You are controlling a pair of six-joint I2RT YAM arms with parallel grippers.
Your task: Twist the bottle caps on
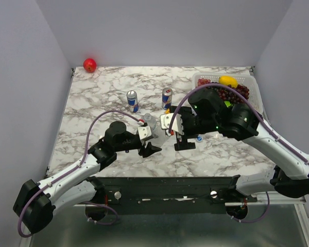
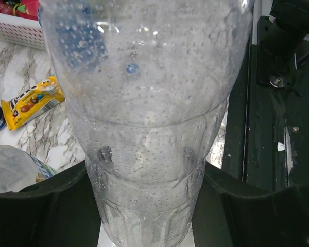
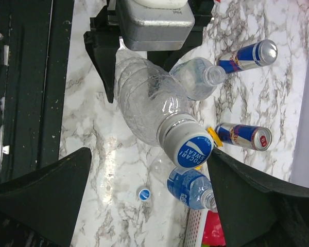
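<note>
Left gripper (image 2: 147, 206) is clamped on the body of the held bottle (image 3: 144, 103), one finger on each side, with the bottle lying tilted above the table (image 3: 98, 139). Right gripper (image 3: 148, 153) is spread wide. Its fingers stand at 9 and 3 o'clock of the neck and touch nothing.

A whitish cap with a blue top (image 3: 193, 150) sits on the held bottle's neck. Cannot tell whether it is fully tight.

Handling, as a judgement:
- The bottle looks empty and has no label, so it is light.
- The thin wall is creased and will buckle under a hard squeeze.
- Droplets inside do not affect grip. The outside is smooth plastic and may spin in the clamp.
- Best hold is low on the ribbed body, where it is stiffer.
- The cap is small and rigid. Pinch it across the rim and line it up with the neck axis.

Positions in the right wrist view, taken from the capped neck:
- A loose cap (image 3: 143, 193) lies on the table at about 7 o'clock, apart from every bottle.
- The third bottle (image 3: 188, 186), blue-labelled with an open mouth, is at 6 o'clock.
- The second bottle (image 3: 194, 77), also with an open mouth, is at 12 o'clock.

Counts:
- Three bottles, one capped and two open.
- Two blue-topped caps seen, one on a neck and one loose. The one on the neck is whitish with a blue top.
- Two cans (image 3: 247, 55), at 1 and 3 o'clock.
- One candy pack (image 2: 33, 100).
- One basket (image 2: 15, 28), farthest off.
</note>
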